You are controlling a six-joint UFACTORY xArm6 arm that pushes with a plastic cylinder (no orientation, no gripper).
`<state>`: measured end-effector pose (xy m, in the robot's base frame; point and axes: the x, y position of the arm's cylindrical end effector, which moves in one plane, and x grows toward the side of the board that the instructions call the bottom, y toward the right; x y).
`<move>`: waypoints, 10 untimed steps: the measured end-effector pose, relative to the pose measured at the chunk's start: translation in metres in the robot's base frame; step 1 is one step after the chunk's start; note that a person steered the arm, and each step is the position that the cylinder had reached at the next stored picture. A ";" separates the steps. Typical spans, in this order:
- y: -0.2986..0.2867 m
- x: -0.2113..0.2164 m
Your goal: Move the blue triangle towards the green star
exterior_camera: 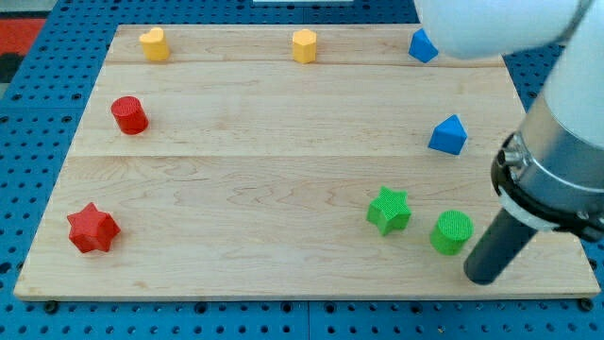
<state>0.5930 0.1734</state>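
The blue triangle (422,46) sits in the right part of the board, a bit above the middle, in full view left of the white arm. The green star (389,210) lies in the lower right part of the board. My tip (483,280) rests on the board near the bottom right, just right of a green cylinder (452,232), with a small gap between them. It is well to the right of the green star and far below the blue triangle. It touches no block.
A second blue block (448,135), roughly pentagon-shaped, lies near the board's top right edge, above the triangle. A yellow hexagon (304,45) and a yellow heart (155,43) sit along the top. A red cylinder (129,115) and a red star (92,229) are at the left.
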 end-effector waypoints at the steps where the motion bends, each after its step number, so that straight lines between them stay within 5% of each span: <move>1: -0.014 -0.025; 2: -0.062 -0.049; 4: 0.058 -0.030; 5: 0.111 -0.081; 7: 0.064 -0.161; 10: -0.041 -0.197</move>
<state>0.3957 0.1320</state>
